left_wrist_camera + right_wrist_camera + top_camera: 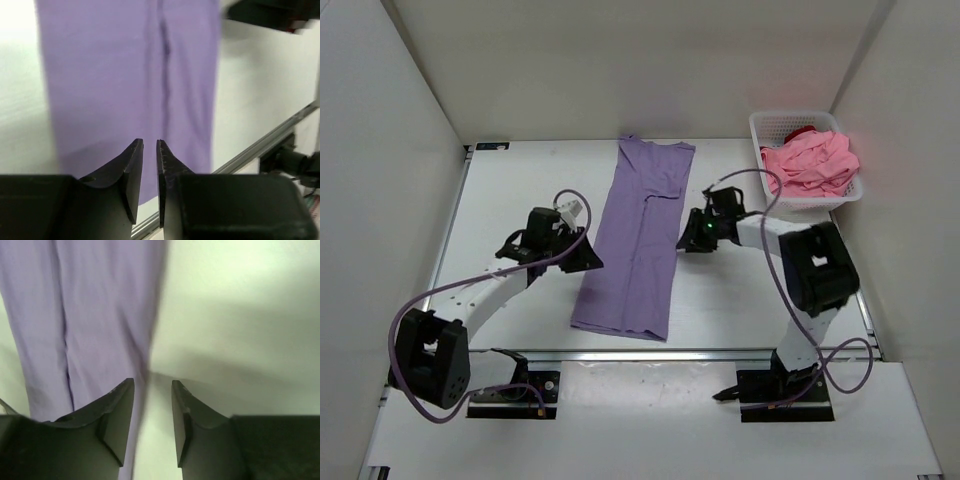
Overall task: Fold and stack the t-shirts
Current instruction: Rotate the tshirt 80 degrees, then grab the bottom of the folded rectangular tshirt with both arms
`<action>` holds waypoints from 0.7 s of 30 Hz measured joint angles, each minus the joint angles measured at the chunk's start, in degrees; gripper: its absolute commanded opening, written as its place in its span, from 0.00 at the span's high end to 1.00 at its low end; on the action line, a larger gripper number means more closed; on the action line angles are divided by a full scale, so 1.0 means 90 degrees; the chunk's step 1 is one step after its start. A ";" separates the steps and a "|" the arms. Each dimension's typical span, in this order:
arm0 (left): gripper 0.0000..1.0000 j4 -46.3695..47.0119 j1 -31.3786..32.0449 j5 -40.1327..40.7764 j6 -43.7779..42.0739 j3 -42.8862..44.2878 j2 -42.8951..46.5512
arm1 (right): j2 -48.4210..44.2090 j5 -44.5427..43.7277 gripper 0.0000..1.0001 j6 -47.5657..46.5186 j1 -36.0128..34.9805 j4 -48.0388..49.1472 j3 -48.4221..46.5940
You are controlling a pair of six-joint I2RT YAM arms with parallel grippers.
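The lavender t-shirt (640, 240) lies flat in the middle of the table, folded lengthwise into a long narrow strip, collar end far. It also shows in the left wrist view (125, 75) and the right wrist view (100, 315). My left gripper (590, 262) hovers at the strip's left edge near its middle; its jaws (150, 144) stand almost together with nothing between them. My right gripper (683, 243) is at the strip's right edge, slightly open and empty (153, 382). The pink t-shirt (810, 160) is bunched in the basket, and the dark red one (802, 131) peeks out behind it.
The white lattice basket (820, 203) stands at the back right corner. White walls close in the table on the left, back and right. A metal rail (720, 353) runs along the near edge, also in the left wrist view (260, 145).
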State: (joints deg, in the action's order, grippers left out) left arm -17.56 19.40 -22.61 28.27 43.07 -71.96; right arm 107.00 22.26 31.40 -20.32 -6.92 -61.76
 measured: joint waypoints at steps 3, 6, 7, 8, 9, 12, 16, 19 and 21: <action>0.62 -0.0095 0.0068 0.0221 -0.0075 -0.0335 0.0005 | -0.1010 0.0044 0.61 -0.0233 0.0347 -0.0187 0.0950; 0.54 -0.0352 0.0063 0.0520 -0.0168 -0.0678 0.0015 | -0.2125 0.0138 0.61 -0.0301 0.0287 -0.0328 0.1838; 0.52 -0.0459 0.0066 0.0622 -0.0202 -0.0775 0.0017 | -0.2431 0.0151 0.61 -0.0282 0.0180 -0.0328 0.2072; 0.47 -0.0568 0.0068 0.0704 -0.0221 -0.0877 0.0032 | -0.2662 0.0163 0.61 -0.0245 0.0032 -0.0321 0.2261; 0.41 -0.0668 0.0066 0.0818 -0.0245 -0.0984 0.0070 | -0.2873 0.0165 0.61 -0.0170 -0.0180 -0.0291 0.2460; 0.25 -0.0918 0.0015 0.1124 -0.0187 -0.1379 0.0437 | -0.3337 0.0211 0.60 0.0185 -0.1010 -0.0058 0.3128; 0.25 -0.1161 0.0022 0.1537 -0.0083 -0.1513 0.1022 | -0.3679 0.0372 0.60 0.0852 -0.1722 0.0413 0.4068; 0.30 -0.1207 0.0117 0.1761 0.0019 -0.1513 0.1183 | -0.3832 0.0486 0.59 0.1307 -0.1904 0.0901 0.4415; 0.38 -0.1217 0.0202 0.1807 0.0102 -0.1537 0.1149 | -0.3835 0.0495 0.59 0.1515 -0.1974 0.1120 0.4500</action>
State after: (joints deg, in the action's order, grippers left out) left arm -28.51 21.21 -6.35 29.19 29.23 -61.63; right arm 72.49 26.72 45.04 -38.09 3.16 -21.26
